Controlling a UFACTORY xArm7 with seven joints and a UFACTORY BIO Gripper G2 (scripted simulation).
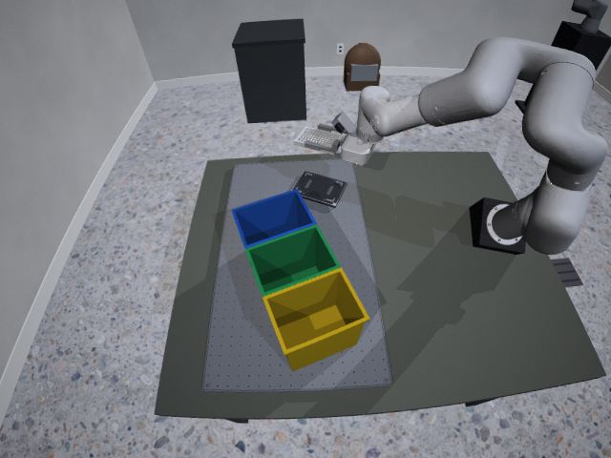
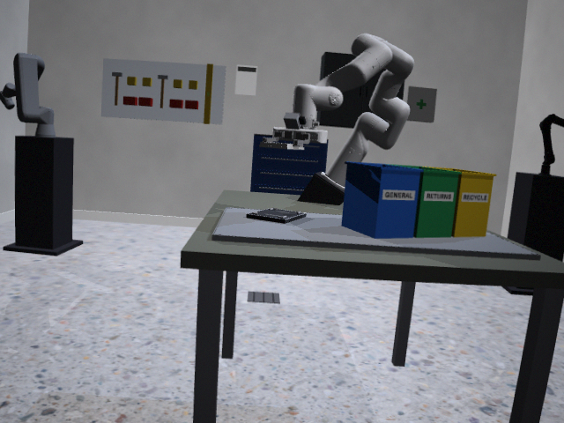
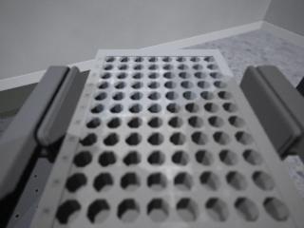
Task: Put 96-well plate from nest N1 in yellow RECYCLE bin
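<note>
The white 96-well plate [image 1: 315,138] [image 2: 273,144] [image 3: 156,130] is held level, high above the table's back edge in the top view. My gripper [image 1: 331,137] [image 2: 289,143] [image 3: 161,106] is shut on it, one finger along each long side. The plate nest [image 1: 319,189] [image 2: 276,214], dark and empty, lies on the perforated board below and nearer the top camera. The yellow bin [image 1: 326,347] [image 2: 473,218], labelled RECYCLE, stands upright and open at the far end of the bin row from the nest. Its visible inside is empty.
The green bin [image 1: 291,256] [image 2: 436,220], labelled RETURNS, and the blue bin [image 1: 271,217] [image 2: 397,218], labelled GENERAL, stand upright in one row with the yellow one, blue nearest the nest. They stand on the grey board [image 1: 237,364] [image 2: 314,236].
</note>
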